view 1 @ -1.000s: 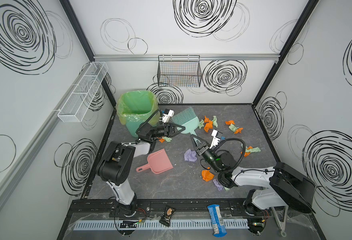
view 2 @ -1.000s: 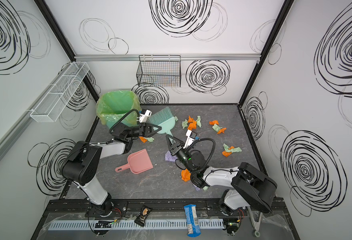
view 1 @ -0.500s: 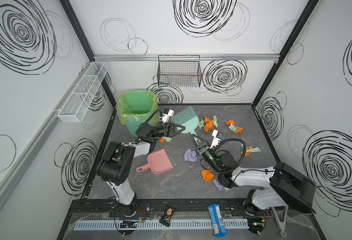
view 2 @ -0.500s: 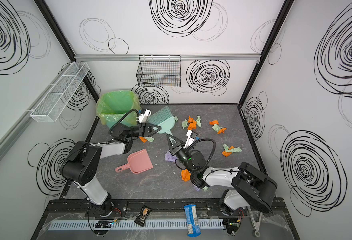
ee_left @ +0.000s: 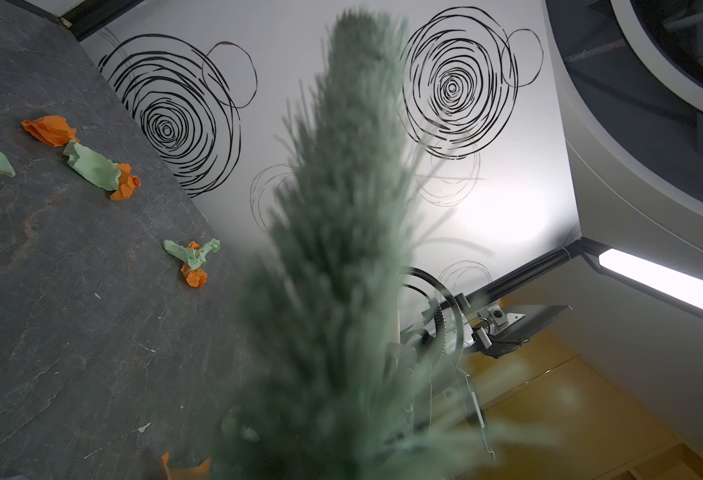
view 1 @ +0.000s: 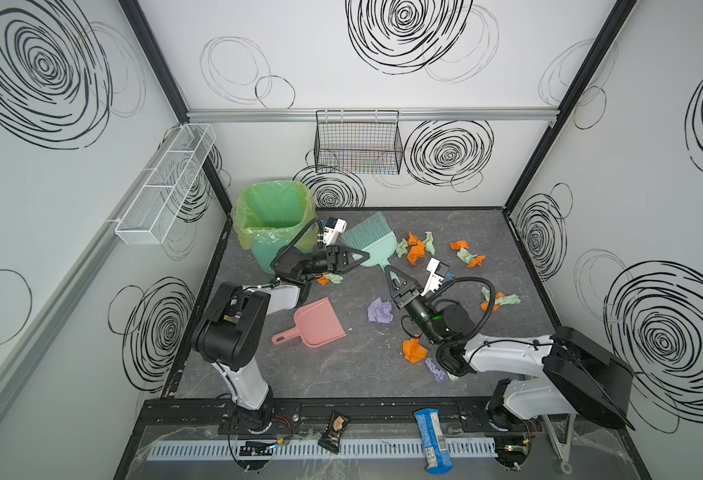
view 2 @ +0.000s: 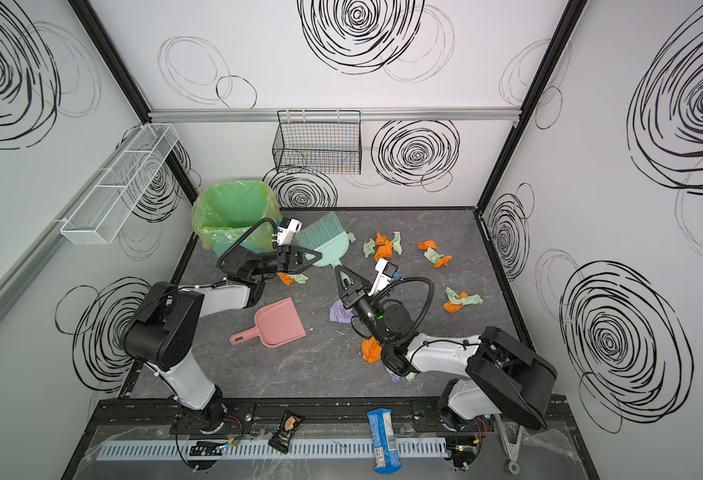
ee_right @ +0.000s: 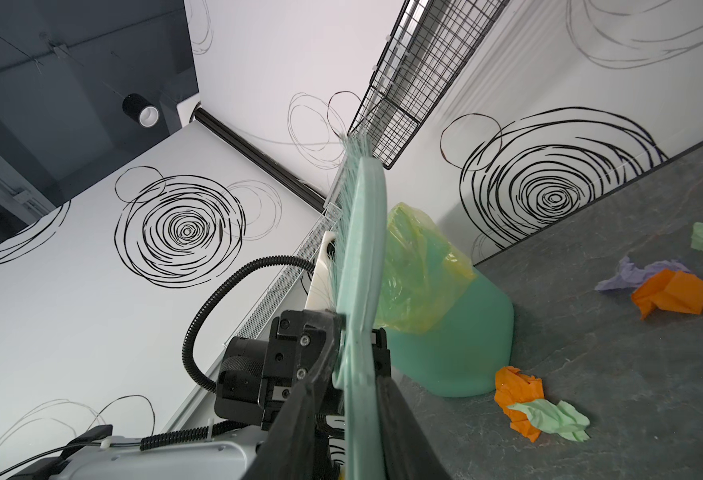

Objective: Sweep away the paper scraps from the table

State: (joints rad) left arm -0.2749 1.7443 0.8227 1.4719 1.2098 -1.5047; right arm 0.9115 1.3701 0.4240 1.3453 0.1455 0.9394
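White walls [view 1: 320,54] scrawled with black spirals close in on three sides, joined by black corner posts [view 1: 539,153]. Beyond the left pincer [view 1: 358,258], a black wire basket [view 1: 358,145] hangs from an aluminium rail [view 1: 258,114] on the back wall. To that pincer's left, higher up, a white mesh shelf [view 1: 163,191] clings to the side wall. Overhead I see a dark ceiling [ee_right: 71,62], a glowing strip light [ee_left: 669,289] and a small spotlight [ee_right: 141,110].

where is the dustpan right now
In both top views the dustpan lies flat on the table, left of centre, with a lavender scrap to its right and the bin behind it.
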